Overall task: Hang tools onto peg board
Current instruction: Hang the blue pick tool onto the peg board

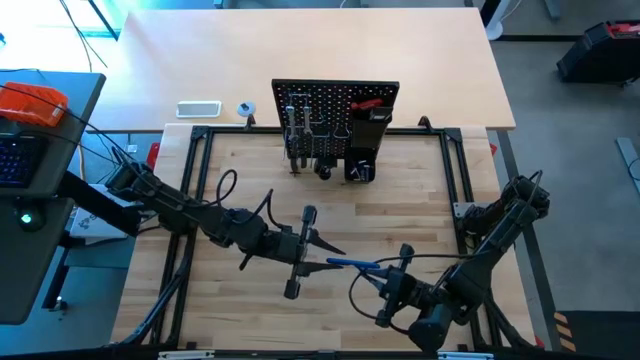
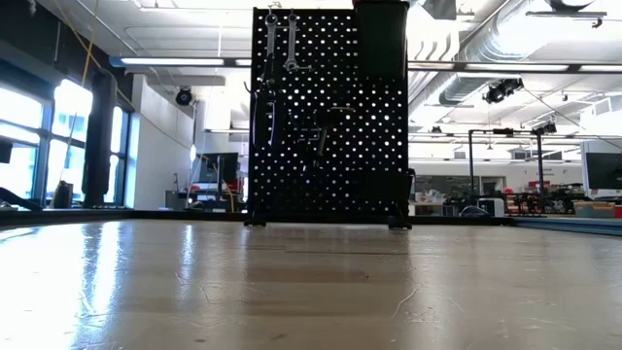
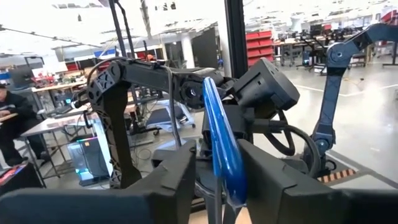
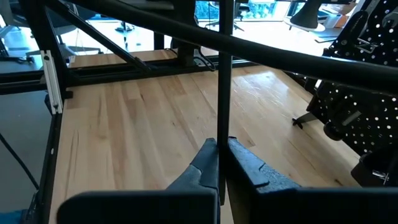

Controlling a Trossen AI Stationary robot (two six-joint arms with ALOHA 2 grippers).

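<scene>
The blue-handled hex key (image 1: 352, 264) hangs in the air between my two grippers, above the middle of the table's near half. My right gripper (image 1: 384, 272) is shut on its thin dark shaft (image 4: 219, 93). My left gripper (image 1: 325, 257) comes from the table's left. Its fingers stand on either side of the blue handle (image 3: 222, 143), with a small gap. The peg board (image 1: 335, 105) stands upright at the table's far edge. Silver wrenches (image 2: 290, 39) hang on its hooks, and a black box holder (image 1: 365, 140) sits on its right side. My right gripper pinches the hex key's thin metal shaft (image 4: 219, 134) between its two fingers (image 4: 249, 165). They come from the table's near right, slanting a little down, roughly across the shaft. The key is lifted clear of the table, its blue handle toward my left gripper. Whether my left gripper touches the handle, I cannot tell.
A black metal frame (image 1: 200, 150) borders the wooden work surface. Behind it on the far table lie a white flat object (image 1: 198, 108) and a small roll (image 1: 245, 109). Bare wood (image 2: 311, 282) stretches between the grippers and the peg board.
</scene>
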